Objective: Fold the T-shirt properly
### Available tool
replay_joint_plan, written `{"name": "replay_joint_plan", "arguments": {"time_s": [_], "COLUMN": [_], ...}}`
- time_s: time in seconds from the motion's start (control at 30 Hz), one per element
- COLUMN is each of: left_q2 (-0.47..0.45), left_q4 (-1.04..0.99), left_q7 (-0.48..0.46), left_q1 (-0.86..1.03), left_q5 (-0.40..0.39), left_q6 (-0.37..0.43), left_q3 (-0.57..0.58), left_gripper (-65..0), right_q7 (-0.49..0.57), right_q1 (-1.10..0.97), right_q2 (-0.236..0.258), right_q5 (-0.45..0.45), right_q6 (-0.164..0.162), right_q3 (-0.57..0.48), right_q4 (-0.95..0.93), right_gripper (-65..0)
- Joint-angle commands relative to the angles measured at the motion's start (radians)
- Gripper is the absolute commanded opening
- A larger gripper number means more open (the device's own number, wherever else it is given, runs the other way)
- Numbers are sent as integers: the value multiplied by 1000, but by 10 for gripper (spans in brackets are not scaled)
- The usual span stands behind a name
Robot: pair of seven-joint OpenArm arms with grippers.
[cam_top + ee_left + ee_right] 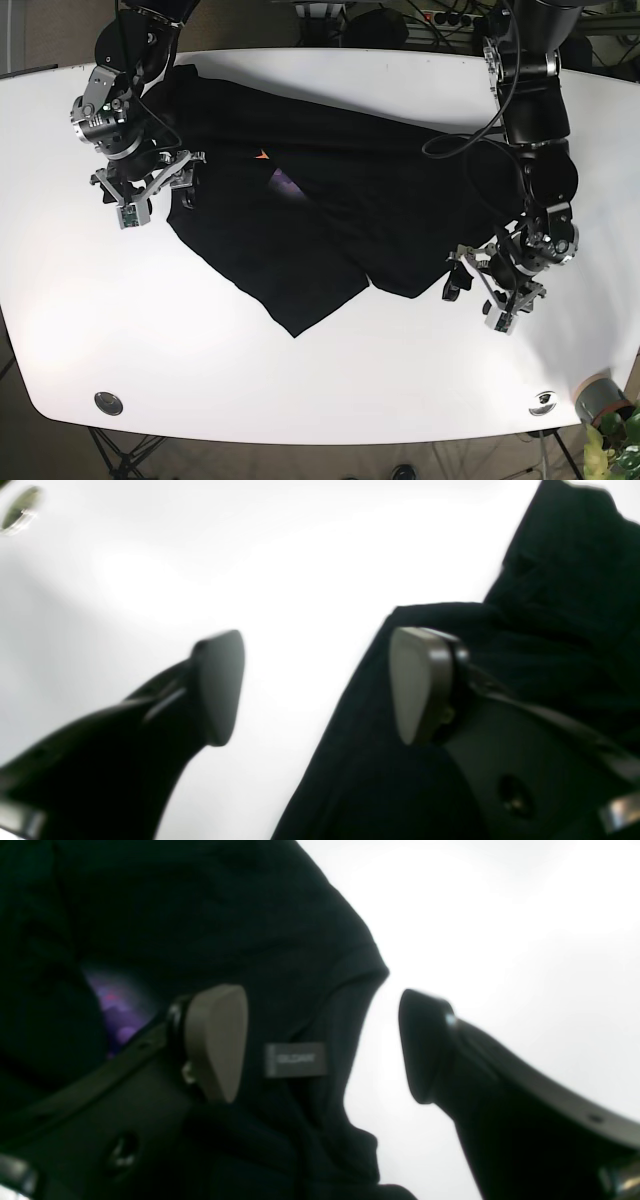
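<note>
A black T-shirt lies crumpled and partly spread across the middle of the white table. A purple print shows in a fold. My right gripper is open at the shirt's left edge. In the right wrist view this gripper has one finger over the cloth, next to a grey neck label, and the other over bare table. My left gripper is open at the shirt's right lower edge. In the left wrist view it has one finger over black cloth.
Round grommets sit in the table near the front left and front right; one also shows in the left wrist view. A grey pot with a plant stands off the front right corner. Cables hang behind the table.
</note>
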Motion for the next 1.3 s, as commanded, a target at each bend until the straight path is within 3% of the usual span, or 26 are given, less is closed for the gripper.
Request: {"name": "replay_joint_plan", "arguments": {"time_s": [0.0, 0.1, 0.27, 0.6, 1.0, 1.1, 1.2, 1.27], "left_q2": [-11, -10, 39, 92, 93, 90, 87, 67], "left_q4": [-59, -150, -311, -589, -633, -632, -632, -632], "left_q7": [-24, -31, -137, -257, -255, -255, -258, -263], "left_q1": [-69, -116, -170, -257, -263, -237, -234, -230], "left_q5": [-15, -17, -14, -15, -17, -17, -17, -17], "left_q6": [0, 0, 0, -1, -6, -6, -6, -6], "left_q3": [24, 76, 148, 241, 323, 326, 326, 326], "left_gripper": [-193, -193, -192, -192, -201, -276, -404, -529], "right_q7": [22, 22, 22, 22, 22, 22, 22, 22], "right_q1": [14, 14, 14, 16, 60, 109, 154, 197], "right_q2": [7, 7, 7, 6, 7, 10, 41, 56], "right_q5": [12, 12, 12, 19, 12, 12, 12, 12], "right_q6": [1, 1, 1, 1, 1, 1, 1, 1], "right_q3": [0, 0, 0, 0, 4, 4, 3, 1], "right_q4": [9, 9, 9, 9, -26, -91, -154, -218], "right_gripper": [-198, -198, -198, -200, -198, -198, -197, -197]}}
